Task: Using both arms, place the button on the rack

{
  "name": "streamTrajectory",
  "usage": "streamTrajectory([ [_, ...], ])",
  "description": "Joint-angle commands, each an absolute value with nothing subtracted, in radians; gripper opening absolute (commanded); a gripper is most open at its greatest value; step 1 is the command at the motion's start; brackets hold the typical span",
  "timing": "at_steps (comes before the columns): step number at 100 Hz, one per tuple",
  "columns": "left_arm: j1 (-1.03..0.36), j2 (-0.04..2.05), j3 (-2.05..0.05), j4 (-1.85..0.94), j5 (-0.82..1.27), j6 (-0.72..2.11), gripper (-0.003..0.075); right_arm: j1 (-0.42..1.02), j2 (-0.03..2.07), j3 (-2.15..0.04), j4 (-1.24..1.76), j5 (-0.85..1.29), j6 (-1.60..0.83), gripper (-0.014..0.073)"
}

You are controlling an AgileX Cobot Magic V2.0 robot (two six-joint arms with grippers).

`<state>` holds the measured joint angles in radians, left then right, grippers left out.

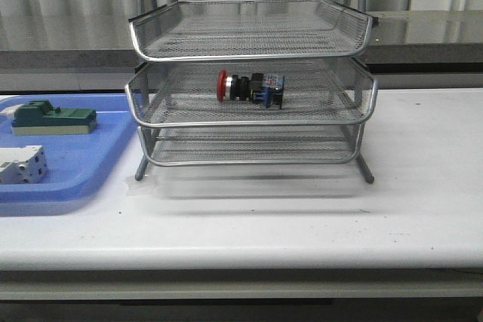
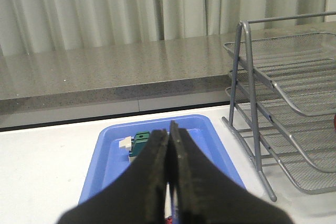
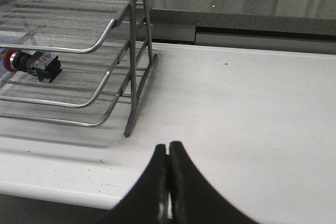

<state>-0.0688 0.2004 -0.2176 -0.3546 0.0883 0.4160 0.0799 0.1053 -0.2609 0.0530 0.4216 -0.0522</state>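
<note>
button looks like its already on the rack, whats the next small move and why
Probably none beyond keeping both arms back. The button lies on its side in the rack's middle tier, and the left gripper and right gripper are shut, empty and clear of it.

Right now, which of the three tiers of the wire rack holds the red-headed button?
The middle tier of the rack: the button lies on its side there, red head toward the blue tray. The top and bottom tiers show only bare mesh.

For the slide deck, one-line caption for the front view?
Red-headed push-button switch lying on its side in the middle tier of the three-tier silver wire-mesh rack, flat blue plastic tray alongside.
</note>
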Motion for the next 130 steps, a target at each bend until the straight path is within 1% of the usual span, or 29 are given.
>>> streamTrajectory([
  [1,-0.067,0.208,-0.247,-0.367,0.01,0.408,-0.002,0.088,0.068,-0.241,0.008,0.302,0.0,-0.006],
  [23,-0.067,0.208,-0.247,-0.367,0.01,0.408,-0.002,0.086,-0.034,-0.118,0.008,0.237,0.0,-0.006],
  [51,-0.067,0.208,-0.247,-0.367,0.01,0.408,-0.002,0.086,-0.031,0.013,0.013,0.068,0.022,-0.006],
  [130,-0.067,0.208,-0.247,-0.367,0.01,0.408,-0.002,0.086,-0.031,0.013,0.014,0.064,0.026,-0.006],
])
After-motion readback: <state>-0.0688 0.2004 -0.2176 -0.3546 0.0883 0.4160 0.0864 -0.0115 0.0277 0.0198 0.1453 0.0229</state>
